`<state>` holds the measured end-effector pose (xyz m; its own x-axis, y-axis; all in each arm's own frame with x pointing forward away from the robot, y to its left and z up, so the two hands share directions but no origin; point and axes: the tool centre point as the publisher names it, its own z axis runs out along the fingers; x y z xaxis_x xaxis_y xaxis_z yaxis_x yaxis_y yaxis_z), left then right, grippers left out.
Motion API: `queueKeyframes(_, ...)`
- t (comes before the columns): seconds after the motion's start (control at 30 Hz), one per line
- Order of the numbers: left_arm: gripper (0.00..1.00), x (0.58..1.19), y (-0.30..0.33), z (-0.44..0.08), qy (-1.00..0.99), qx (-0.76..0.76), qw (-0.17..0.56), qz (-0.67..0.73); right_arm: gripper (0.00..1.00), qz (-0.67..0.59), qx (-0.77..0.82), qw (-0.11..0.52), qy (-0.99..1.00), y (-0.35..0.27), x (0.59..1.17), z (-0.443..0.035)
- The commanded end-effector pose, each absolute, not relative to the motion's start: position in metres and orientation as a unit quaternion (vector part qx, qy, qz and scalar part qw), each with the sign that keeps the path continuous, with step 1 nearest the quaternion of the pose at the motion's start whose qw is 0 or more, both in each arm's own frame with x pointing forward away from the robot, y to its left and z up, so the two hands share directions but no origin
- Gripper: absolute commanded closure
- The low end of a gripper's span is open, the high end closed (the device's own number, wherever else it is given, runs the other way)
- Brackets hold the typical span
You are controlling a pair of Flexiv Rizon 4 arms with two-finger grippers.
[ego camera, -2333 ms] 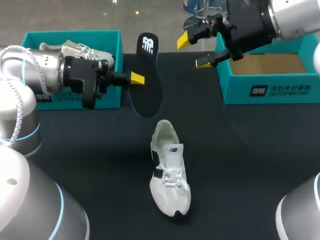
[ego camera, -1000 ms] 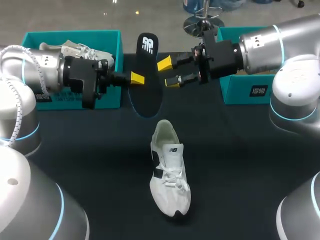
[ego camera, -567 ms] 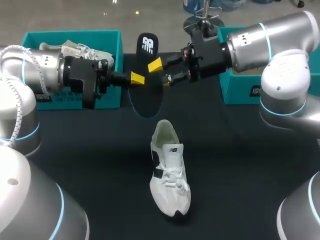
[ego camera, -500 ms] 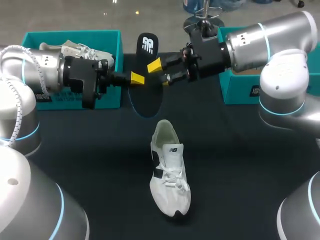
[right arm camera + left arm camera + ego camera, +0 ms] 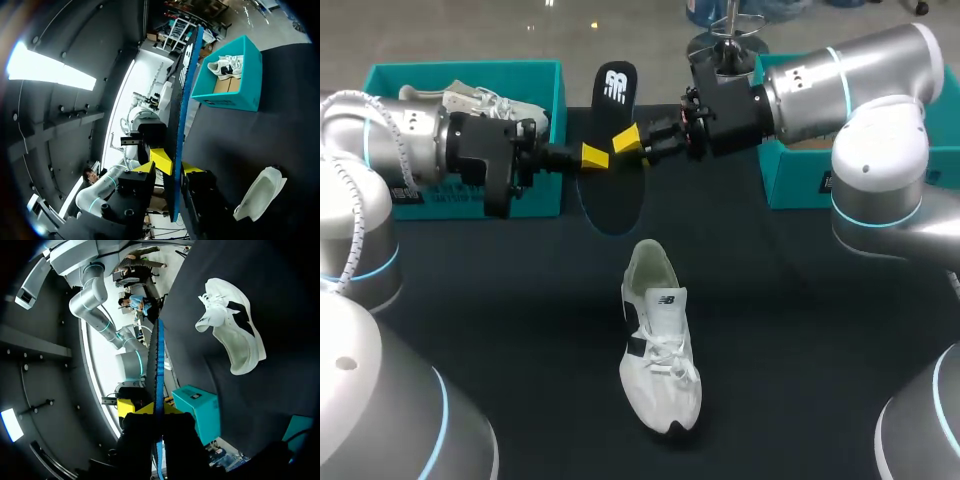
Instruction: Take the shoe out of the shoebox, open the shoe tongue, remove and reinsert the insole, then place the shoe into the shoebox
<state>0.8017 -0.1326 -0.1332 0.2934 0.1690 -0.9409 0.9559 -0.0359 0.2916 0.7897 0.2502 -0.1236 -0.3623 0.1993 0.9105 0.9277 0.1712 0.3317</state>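
A black insole [image 5: 617, 95] hangs upright in the air over the back of the table. My left gripper [image 5: 593, 156] is shut on its left edge, and in the left wrist view the insole [image 5: 159, 360] runs edge-on out from between that gripper's [image 5: 157, 411] fingers. My right gripper [image 5: 632, 145] comes in from the right at the same height. In the right wrist view its yellow tips [image 5: 177, 165] stand on both sides of the insole [image 5: 185, 85], not yet closed on it. The white shoe [image 5: 660, 350] lies on the black table below, toe toward me, also seen from the left wrist [image 5: 230, 335].
A teal shoebox [image 5: 460, 70] at the back left holds another white shoe [image 5: 485, 100]. A second teal shoebox [image 5: 880, 175] stands at the back right, behind my right arm. Black tabletop surrounds the shoe.
My right arm swung in from the back right to the insole, and its fingers narrowed from wide open around the insole. The left arm, insole and shoe stayed put.
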Motion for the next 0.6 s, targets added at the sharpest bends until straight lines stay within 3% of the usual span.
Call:
queueKeyframes(0.03, 1.0, 0.802, -0.134, -0.135, 0.458, 0.613, 0.522, -0.377, 1.0, -0.485, -0.421, 0.376, -0.668, 0.255, 0.792, -0.124)
queueKeyframes(0.43, 1.0, 0.802, -0.134, -0.135, 0.458, 0.613, 0.522, -0.377, 1.0, -0.488, -0.444, 0.37, -0.654, 0.249, 0.79, -0.133)
queueKeyframes(0.47, 0.61, 0.802, -0.134, -0.135, 0.458, 0.613, 0.522, -0.377, 1.0, -0.488, -0.448, 0.367, -0.652, 0.247, 0.79, -0.136)
queueKeyframes(0.5, 0.0, 0.8, -0.132, -0.134, 0.466, 0.614, 0.514, -0.377, 1.0, -0.488, -0.451, 0.366, -0.651, 0.246, 0.79, -0.139)
queueKeyframes(0.6, 0.0, 0.794, -0.122, -0.134, 0.5, 0.596, 0.498, -0.383, 1.0, -0.489, -0.466, 0.357, -0.645, 0.24, 0.791, -0.149)
